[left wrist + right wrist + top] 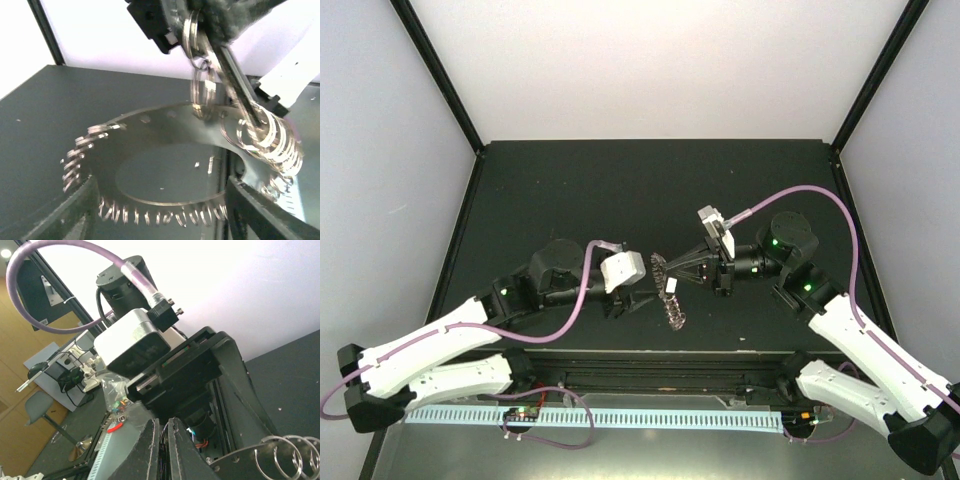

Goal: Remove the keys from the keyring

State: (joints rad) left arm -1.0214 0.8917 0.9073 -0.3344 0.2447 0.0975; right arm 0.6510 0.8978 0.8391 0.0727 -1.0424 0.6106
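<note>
The keyring (pixel 668 292), a flat grey ring fringed with wire loops, stands on edge between the two grippers near the table's front middle. My left gripper (pixel 646 297) is open. In the left wrist view its fingers (pixel 82 212) straddle the near rim of the keyring (pixel 165 127) without pinching it. My right gripper (pixel 671 267) is shut at the ring's upper rim. Its fingers (pixel 220 20) pinch a wire loop (pixel 192 30) there. In the right wrist view the right gripper (pixel 167 440) is shut beside the keyring (pixel 245 460). I cannot pick out the keys among the loops.
The black table (pixel 620 190) has black frame posts (pixel 435 70) at its back corners and white walls behind. A white toothed strip (pixel 590 415) runs below the front edge. Purple cables (pixel 820 195) arc over both arms. A plastic bag of small parts (pixel 115 395) lies beyond the table.
</note>
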